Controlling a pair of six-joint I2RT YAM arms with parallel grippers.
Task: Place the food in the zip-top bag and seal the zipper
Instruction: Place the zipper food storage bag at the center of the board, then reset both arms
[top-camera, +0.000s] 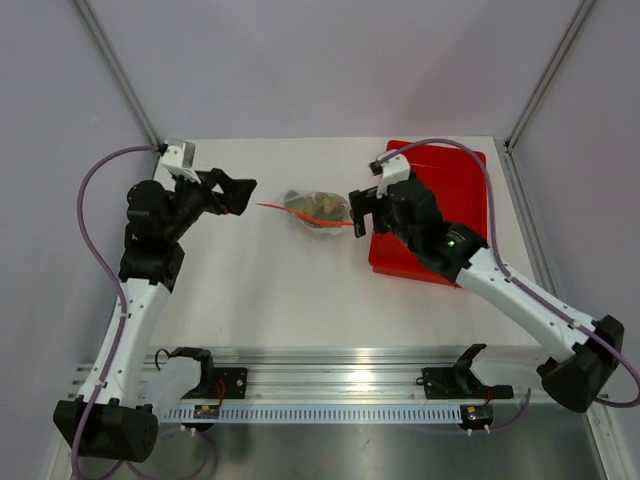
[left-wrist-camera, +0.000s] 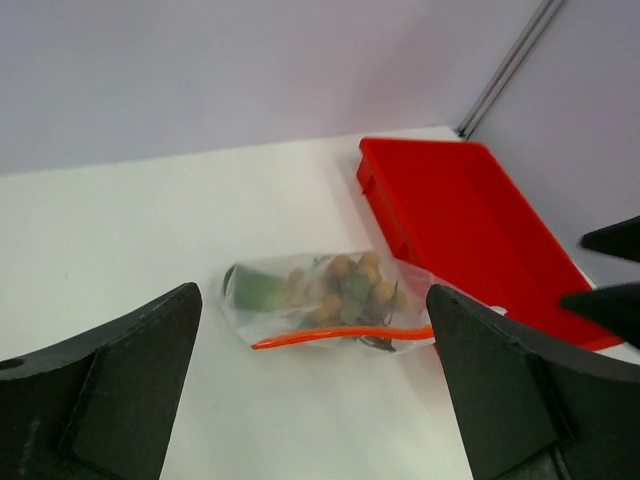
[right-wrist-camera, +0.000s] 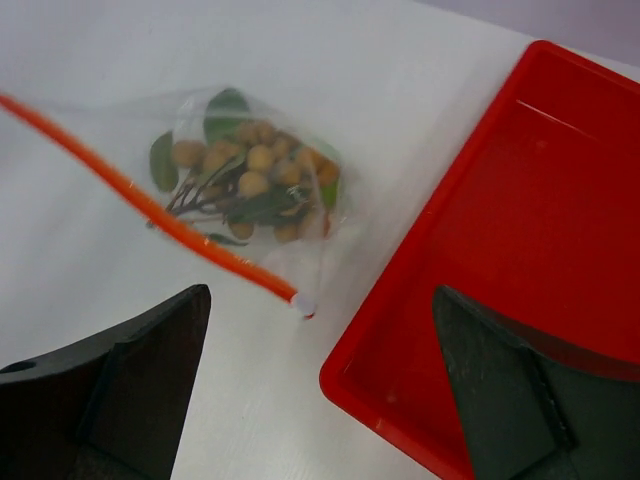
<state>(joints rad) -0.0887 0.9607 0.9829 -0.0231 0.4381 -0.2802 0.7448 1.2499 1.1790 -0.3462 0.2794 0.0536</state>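
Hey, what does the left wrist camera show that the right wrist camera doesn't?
Left wrist only: the left gripper, open, and a grey metal frame post. Right wrist only: the zipper's small white end piece, plainly seen. Both: the open right gripper, the clear crinkly zip-top bag holding tan-brown balls and green food, its orange-red zipper strip, and the red rectangular tray.

Red tray (top-camera: 460, 175) on white table (top-camera: 260, 300) (far right corner), rim seemingly at edge.
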